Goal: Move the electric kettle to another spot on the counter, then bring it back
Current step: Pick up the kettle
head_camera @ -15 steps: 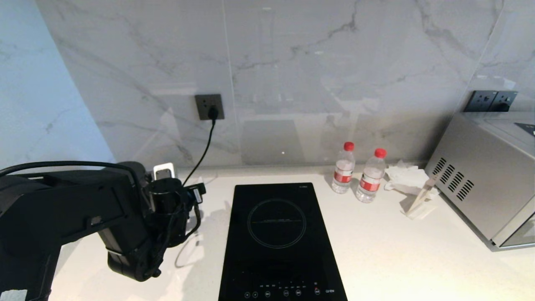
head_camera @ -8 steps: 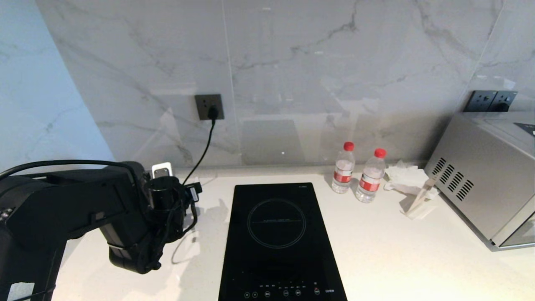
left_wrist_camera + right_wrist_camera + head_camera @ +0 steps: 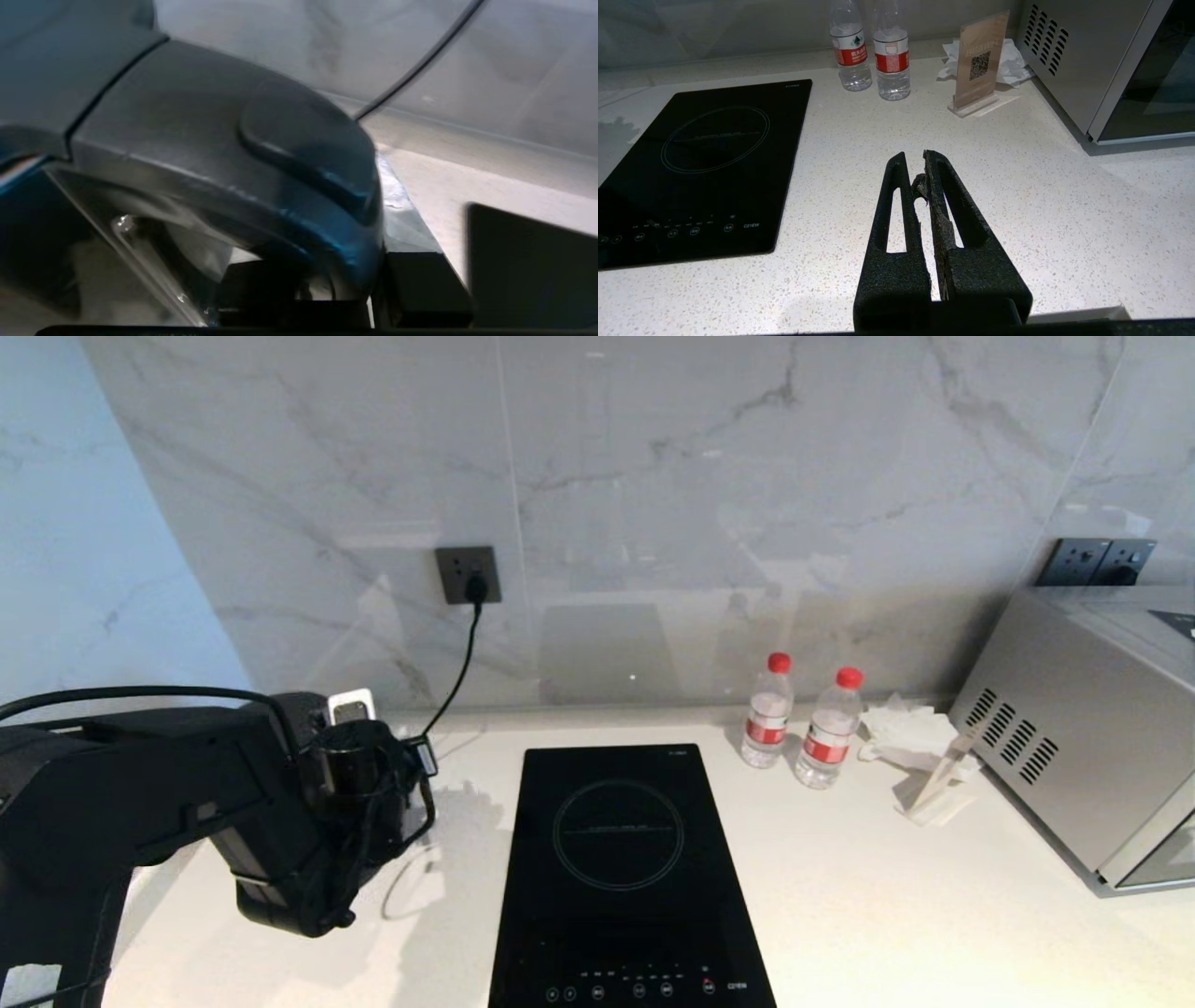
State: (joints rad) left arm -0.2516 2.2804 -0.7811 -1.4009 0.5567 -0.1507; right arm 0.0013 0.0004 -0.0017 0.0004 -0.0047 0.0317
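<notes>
Electric kettle (image 3: 224, 154) fills the left wrist view at very close range, grey top and glossy handle right against the camera, so it stands at the far left of the counter (image 3: 887, 896), left of the induction hob (image 3: 616, 859) and near the back wall. In the head view the left arm (image 3: 168, 803) reaches across that corner and hides the kettle completely. The left gripper (image 3: 392, 775) sits at the kettle's top, with the body below and just ahead of it and the handle lying across the wrist view. Whether it has closed on the handle cannot be told. This arm is plainly the nearer one, and a lift would probably go straight up, clear of the power cord (image 3: 457, 663). The right gripper (image 3: 920, 179) hangs pressed together and empty over bare counter right of the hob, well apart from the kettle
</notes>
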